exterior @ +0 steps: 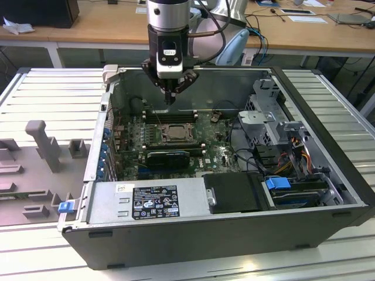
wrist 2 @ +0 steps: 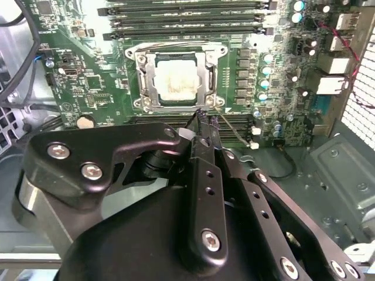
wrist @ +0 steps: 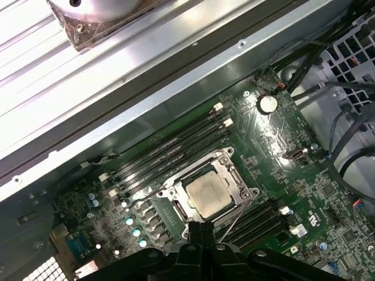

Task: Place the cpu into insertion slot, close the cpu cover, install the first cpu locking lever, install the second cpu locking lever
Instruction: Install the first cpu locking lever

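Cpu (wrist 2: pixel 174 82) sat in insertion slot (wrist 2: pixel 218 54), cpu cover (wrist 2: pixel 147 79) down.
We saw the pincer (exterior: pixel 170 98) clenched, empty, at its twelve o'clock in the exterior view; a glancing push might spring the lever (wrist: pixel 235 218) loose.

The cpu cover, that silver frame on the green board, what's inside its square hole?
The cpu sits in the hole of the cpu cover, its pale face plain in the second wrist view. What lies under the chip is hidden by it.
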